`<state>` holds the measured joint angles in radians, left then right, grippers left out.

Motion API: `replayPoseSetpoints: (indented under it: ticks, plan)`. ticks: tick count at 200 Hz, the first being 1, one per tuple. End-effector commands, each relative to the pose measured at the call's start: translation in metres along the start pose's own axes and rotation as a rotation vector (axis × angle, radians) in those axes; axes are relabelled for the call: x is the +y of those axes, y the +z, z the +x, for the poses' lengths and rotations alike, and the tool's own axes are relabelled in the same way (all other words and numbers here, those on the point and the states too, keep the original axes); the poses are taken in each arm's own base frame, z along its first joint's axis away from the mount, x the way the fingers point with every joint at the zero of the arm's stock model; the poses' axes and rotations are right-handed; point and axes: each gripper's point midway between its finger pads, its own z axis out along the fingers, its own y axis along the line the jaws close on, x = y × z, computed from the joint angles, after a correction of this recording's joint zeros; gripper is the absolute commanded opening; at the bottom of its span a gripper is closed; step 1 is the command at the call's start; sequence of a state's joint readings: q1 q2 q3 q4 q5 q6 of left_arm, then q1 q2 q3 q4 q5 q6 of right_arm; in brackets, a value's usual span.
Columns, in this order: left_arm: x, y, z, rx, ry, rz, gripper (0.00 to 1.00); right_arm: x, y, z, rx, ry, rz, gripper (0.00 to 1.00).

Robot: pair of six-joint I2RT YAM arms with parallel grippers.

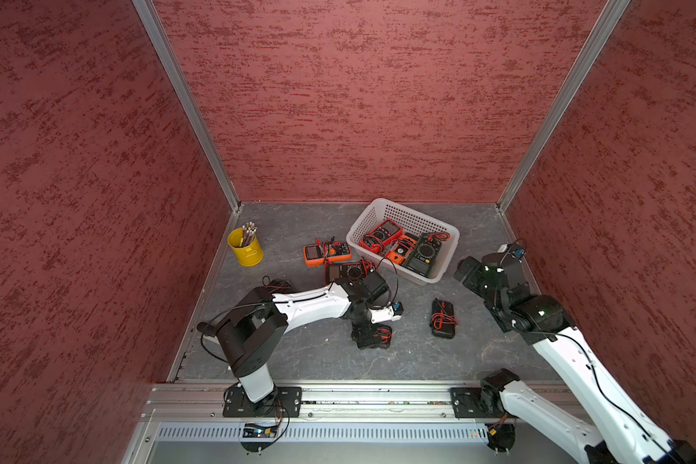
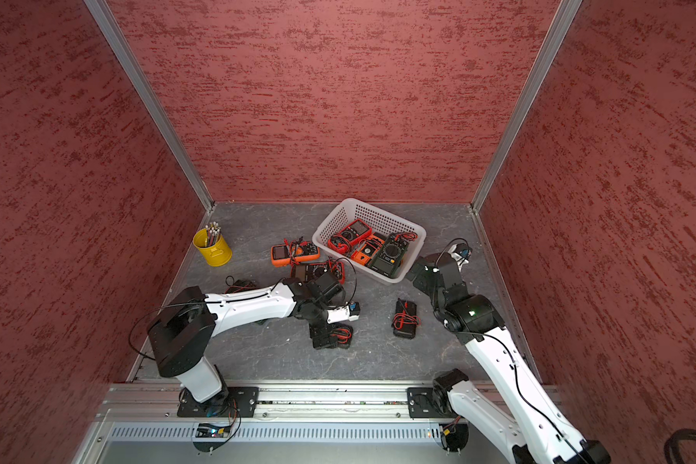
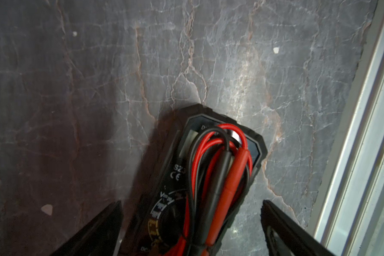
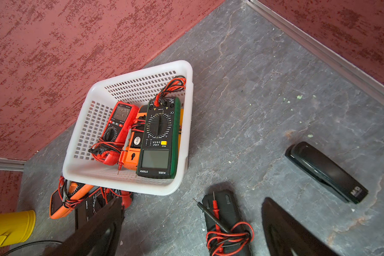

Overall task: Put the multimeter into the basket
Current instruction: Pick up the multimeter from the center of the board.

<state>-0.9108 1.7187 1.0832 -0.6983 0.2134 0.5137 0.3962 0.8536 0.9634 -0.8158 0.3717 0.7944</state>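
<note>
A black multimeter (image 3: pixel 177 175) (red and black leads (image 3: pixel 211 164) wound round it) is being straddled on the grey table (image 3: pixel 75 88), outside the white basket (image 4: pixel 142 188), by the left gripper (image 3: pixel 192 201), jaws spread wide, while the right gripper (image 4: pixel 193 199) is being held equally wide, empty, near the basket.

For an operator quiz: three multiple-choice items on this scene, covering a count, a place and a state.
1. Multimeters in the white perforated plastic basket: A one; B five; C three.
2. The yellow metal cup stands: A in the basket; B on the grey table, apart from it; C in the right gripper.
3. The left gripper is: A open over a black multimeter; B shut on a pencil; C shut on the basket.
C, red meter, orange meter, green meter; B, bare table between them; A, fingers spread either side.
</note>
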Motion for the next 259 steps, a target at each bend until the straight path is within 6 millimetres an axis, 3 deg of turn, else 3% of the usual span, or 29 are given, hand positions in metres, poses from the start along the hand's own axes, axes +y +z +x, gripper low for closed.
replayPoseSetpoints:
  ticks: [1,57,75,95,123,142,178,211,259]
  plan:
    - [0.005,0.004,-0.002,0.024,0.019,-0.010,1.00,-0.008,-0.002,-0.003,-0.021,-0.005,0.026,0.99]
    - [0.011,0.025,0.014,0.124,-0.051,-0.010,1.00,-0.009,-0.002,-0.003,-0.024,-0.003,0.030,0.99]
    - [0.014,0.027,0.013,0.123,-0.071,-0.025,0.93,-0.009,-0.002,-0.003,-0.022,-0.003,0.030,0.99]
    - [0.023,0.025,0.014,0.116,-0.106,-0.054,0.77,-0.008,-0.001,-0.003,-0.023,-0.001,0.029,0.99]
    - [0.039,0.012,0.011,0.082,-0.171,-0.099,0.39,-0.006,-0.001,-0.004,-0.024,0.002,0.021,0.99]
    - [0.052,-0.006,0.003,0.008,-0.200,-0.160,0.23,-0.005,-0.001,-0.005,-0.027,0.001,0.014,0.99]
    - [0.079,-0.059,-0.020,-0.195,-0.295,-0.294,0.20,-0.004,0.004,0.000,-0.029,0.033,-0.005,0.99]
    - [0.098,-0.116,-0.044,-0.408,-0.459,-0.298,0.19,-0.003,0.005,0.003,-0.045,0.053,-0.049,0.99]
    - [0.152,-0.179,-0.082,-0.570,-0.661,-0.391,0.15,0.002,0.008,0.003,-0.008,0.008,-0.033,0.99]
